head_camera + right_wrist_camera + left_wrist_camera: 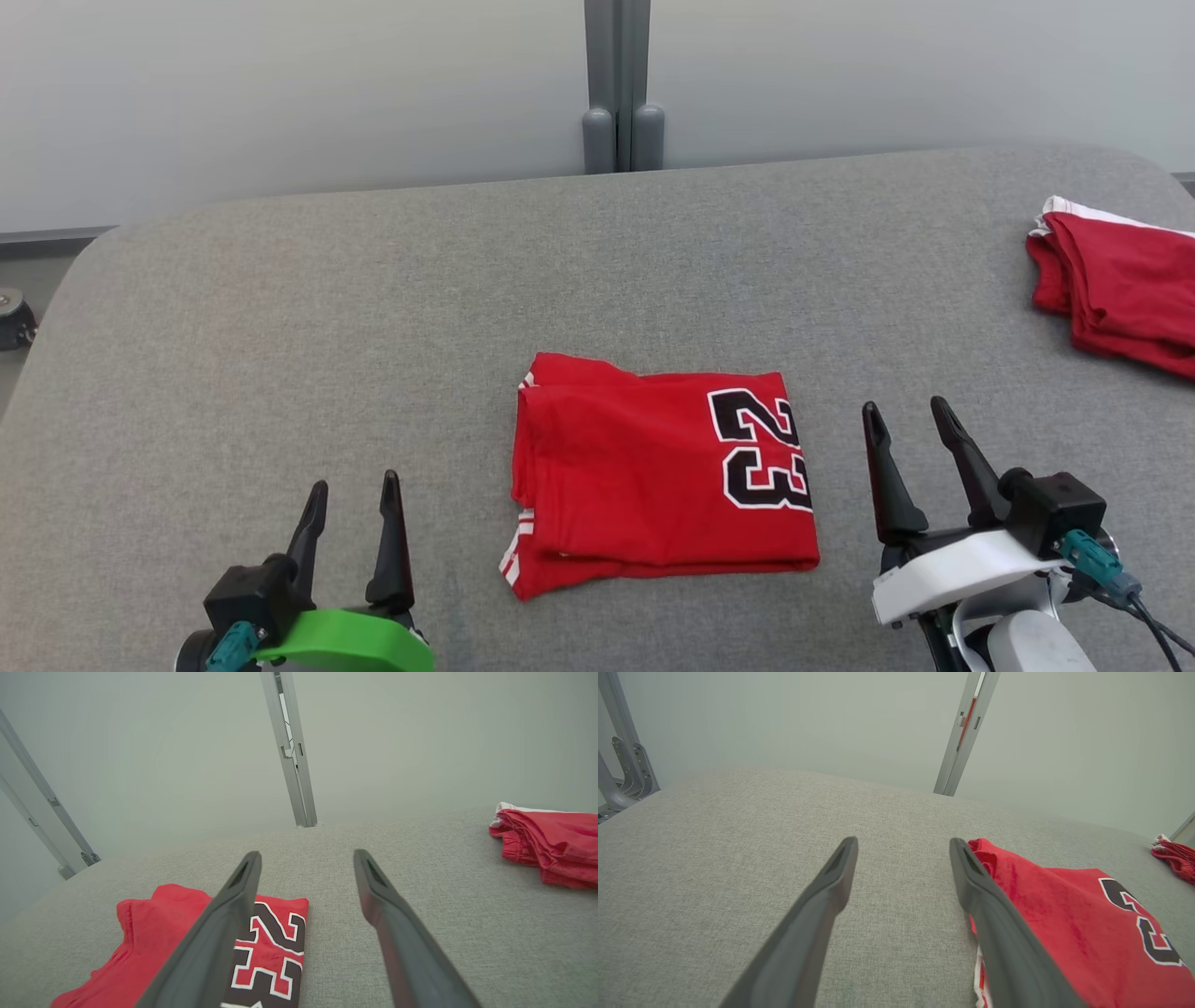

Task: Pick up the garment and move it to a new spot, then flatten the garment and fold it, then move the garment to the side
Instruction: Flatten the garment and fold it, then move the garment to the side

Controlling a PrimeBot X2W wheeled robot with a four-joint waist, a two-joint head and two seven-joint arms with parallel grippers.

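Folded red 23 jersey (658, 471) lies between left gripper (355, 485) and right gripper (906, 403), nearer the right; both spread wide, empty.

A folded red garment (644, 476) lies flat mid-way across the grey cloth-covered counter (280, 308), its black "23" turned sideways along the right edge. The left tool (355, 481) sits low on one side and the right tool (904, 404) on the other, both spread wide, neither touching it. Another red bundle (1120, 289) rests at the far right edge.
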